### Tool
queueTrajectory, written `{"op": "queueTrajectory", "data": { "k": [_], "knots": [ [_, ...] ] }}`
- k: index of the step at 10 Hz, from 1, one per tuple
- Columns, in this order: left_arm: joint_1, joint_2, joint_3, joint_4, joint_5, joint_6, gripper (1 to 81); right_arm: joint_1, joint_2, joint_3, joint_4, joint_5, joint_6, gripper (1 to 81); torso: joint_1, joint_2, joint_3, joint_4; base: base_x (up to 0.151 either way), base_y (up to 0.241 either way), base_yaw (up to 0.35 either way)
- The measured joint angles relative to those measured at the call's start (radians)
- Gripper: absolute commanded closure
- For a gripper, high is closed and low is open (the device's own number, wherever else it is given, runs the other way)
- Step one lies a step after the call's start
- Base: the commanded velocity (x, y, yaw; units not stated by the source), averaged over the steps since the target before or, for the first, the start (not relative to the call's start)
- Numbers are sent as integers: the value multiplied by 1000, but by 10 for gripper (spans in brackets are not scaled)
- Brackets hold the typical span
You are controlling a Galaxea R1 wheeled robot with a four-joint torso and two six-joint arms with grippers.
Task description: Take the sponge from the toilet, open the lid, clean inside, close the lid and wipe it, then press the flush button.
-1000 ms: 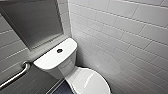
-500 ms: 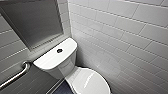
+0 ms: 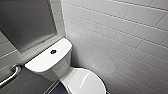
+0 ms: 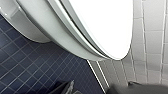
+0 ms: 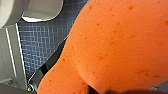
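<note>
The view has shifted a little since the earlier frame: your head view holds the toilet (image 3: 62, 67), lid (image 3: 85, 82) down, flush button (image 3: 53, 51) on the tank top. Your right wrist view adds the sponge (image 5: 117, 47), pinched by the right claw (image 5: 75, 77) above the blue tiled floor (image 5: 40, 37). Whether the left claw (image 4: 66, 88) is spread, I cannot tell.

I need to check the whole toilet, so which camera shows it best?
The head view: the toilet shows with tank, flush button and closed lid. The left wrist view gives the bowl side and lid edge close up; the right wrist view has a white part of it behind the sponge.
</note>
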State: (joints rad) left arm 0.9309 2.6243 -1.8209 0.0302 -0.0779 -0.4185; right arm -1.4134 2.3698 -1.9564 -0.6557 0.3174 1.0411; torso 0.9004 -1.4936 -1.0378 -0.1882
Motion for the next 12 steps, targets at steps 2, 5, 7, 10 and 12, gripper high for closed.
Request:
{"op": "queueTrajectory", "data": {
  "k": [2, 5, 7, 10, 12],
  "knots": [
    [-10, 24, -13, 0, -4, -48, 10, -4, 18, -12, -2, -3, 0, 811, 0, 0, 0, -10, 0, 0, 0],
    [-9, 76, -119, 0, -3, -138, 10, 0, 44, -35, -2, 0, 0, 811, 0, 0, 0, -10, 0, 0, 0],
    [-32, 112, -139, 0, -13, -208, 10, 1, 49, -48, -3, 0, 0, 811, 0, 0, 0, -10, 0, 0, 0],
    [-77, 116, -143, 0, -28, -233, 10, 1, 60, -68, -3, 0, 0, 811, 0, 0, 0, -10, 0, 0, 0],
    [-76, 122, -150, 0, -27, -242, 10, 1, 63, -74, -2, 0, 0, 811, 0, 0, 0, -10, 0, 0, 0]
  ]
}}
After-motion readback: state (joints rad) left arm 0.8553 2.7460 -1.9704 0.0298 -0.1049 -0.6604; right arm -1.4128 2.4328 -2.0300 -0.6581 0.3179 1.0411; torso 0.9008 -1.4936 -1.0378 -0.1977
